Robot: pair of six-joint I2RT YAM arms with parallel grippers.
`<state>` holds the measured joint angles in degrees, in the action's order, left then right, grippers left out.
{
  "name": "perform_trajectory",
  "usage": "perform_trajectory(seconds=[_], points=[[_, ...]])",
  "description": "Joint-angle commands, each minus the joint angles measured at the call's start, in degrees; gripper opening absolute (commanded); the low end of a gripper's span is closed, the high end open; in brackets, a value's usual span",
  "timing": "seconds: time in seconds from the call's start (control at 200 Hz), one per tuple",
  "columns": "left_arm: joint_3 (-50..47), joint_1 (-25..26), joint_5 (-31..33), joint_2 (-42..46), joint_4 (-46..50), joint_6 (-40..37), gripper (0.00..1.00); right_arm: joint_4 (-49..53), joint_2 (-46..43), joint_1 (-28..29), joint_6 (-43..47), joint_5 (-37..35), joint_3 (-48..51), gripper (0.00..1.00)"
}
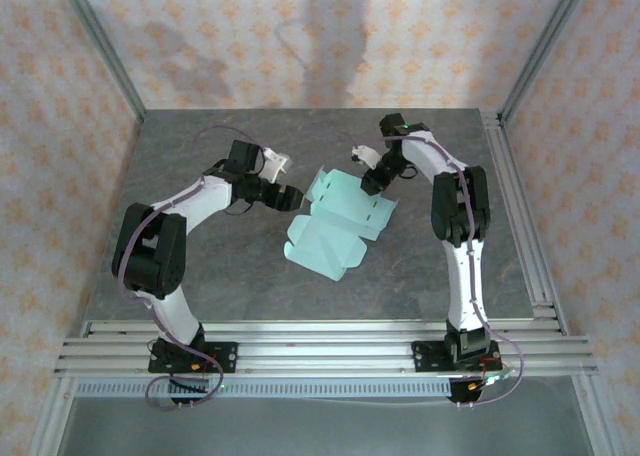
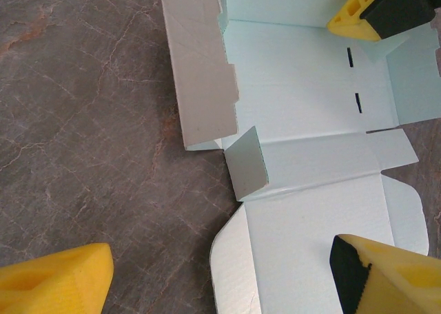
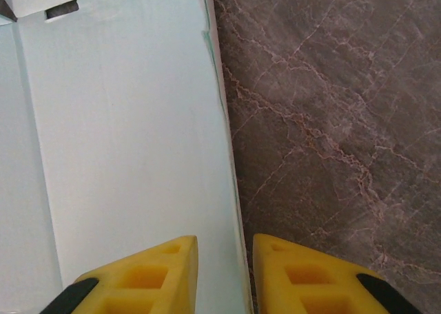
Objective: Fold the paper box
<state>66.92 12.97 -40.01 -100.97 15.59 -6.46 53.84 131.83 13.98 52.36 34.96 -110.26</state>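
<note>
The paper box (image 1: 335,221) lies unfolded on the dark table as a pale mint die-cut sheet, with some flaps partly raised. My left gripper (image 1: 290,196) sits at the sheet's left edge and is wide open. In the left wrist view (image 2: 227,279) one of its fingers (image 2: 386,276) hovers over a rounded flap of the paper box (image 2: 303,73) and the other is over bare table. My right gripper (image 1: 372,184) is at the sheet's far edge. In the right wrist view its jaws (image 3: 224,242) straddle the long edge of a panel of the paper box (image 3: 124,135), a narrow gap still showing.
The grey marbled table (image 1: 200,266) is bordered by aluminium rails on the right (image 1: 520,226) and along the near edge (image 1: 320,336). Patterned walls close in the back and sides. The right gripper's yellow finger (image 2: 372,11) shows at the top of the left wrist view.
</note>
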Motion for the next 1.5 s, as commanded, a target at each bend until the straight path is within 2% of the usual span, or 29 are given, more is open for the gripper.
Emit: perform_trajectory(seconds=[0.0, 0.13, 0.205, 0.285, 0.46, 0.636, 0.856, 1.001, 1.081, 1.126, 1.326, 1.456, 1.496], points=[[-0.1, -0.5, 0.2, 1.8, 0.5, -1.1, 0.84, -1.2, 1.3, 0.0, 0.4, 0.2, -1.0, 0.28], [0.0, -0.5, 0.2, 1.8, 0.6, -1.1, 0.84, -1.7, 2.1, 0.1, 0.3, 0.0, -1.4, 0.28], [0.0, -0.5, 0.4, 1.9, 0.7, -1.2, 0.84, -1.1, 2.3, 0.0, 0.5, -0.2, -1.9, 0.21], [-0.1, -0.5, 0.5, 2.0, 0.7, -1.2, 0.84, -0.9, 2.0, 0.1, 0.8, -0.1, -1.9, 0.19], [-0.2, -0.5, 0.5, 2.3, 0.4, -0.9, 0.84, -0.1, 1.2, 0.1, 1.4, -0.8, -1.8, 0.0], [-1.2, -0.5, 1.8, 3.3, -1.4, 0.3, 0.84, -6.5, -4.7, 1.2, 0.4, -4.6, 4.2, 0.0], [-4.4, -0.7, 6.3, 5.5, -8.3, 5.6, 0.85, -24.0, -16.6, 4.9, 0.0, -18.1, 19.7, 0.0], [-6.7, -1.4, 8.4, 7.3, -13.1, 8.2, 0.87, -40.5, -23.5, 9.0, 0.3, -31.9, 32.3, 0.0], [-8.0, -1.5, 10.4, 8.4, -14.9, 8.2, 0.99, -48.7, -27.0, 11.7, 1.5, -38.4, 38.9, 0.0], [-8.6, -1.7, 11.0, 8.8, -15.7, 8.1, 1.0, -52.3, -28.4, 13.1, 2.3, -42.0, 41.7, 0.0], [-9.7, -2.1, 12.2, 9.5, -17.2, 8.9, 1.0, -68.1, -32.5, 19.4, 11.4, -56.5, 51.7, 0.0], [-11.4, -2.2, 17.0, 10.4, -20.4, 12.1, 1.0, -77.6, -34.1, 22.2, 17.1, -61.6, 57.1, 0.0], [-11.6, -2.5, 16.7, 10.4, -21.0, 12.9, 1.0, -80.8, -34.4, 23.0, 19.0, -62.7, 58.7, 0.0]])
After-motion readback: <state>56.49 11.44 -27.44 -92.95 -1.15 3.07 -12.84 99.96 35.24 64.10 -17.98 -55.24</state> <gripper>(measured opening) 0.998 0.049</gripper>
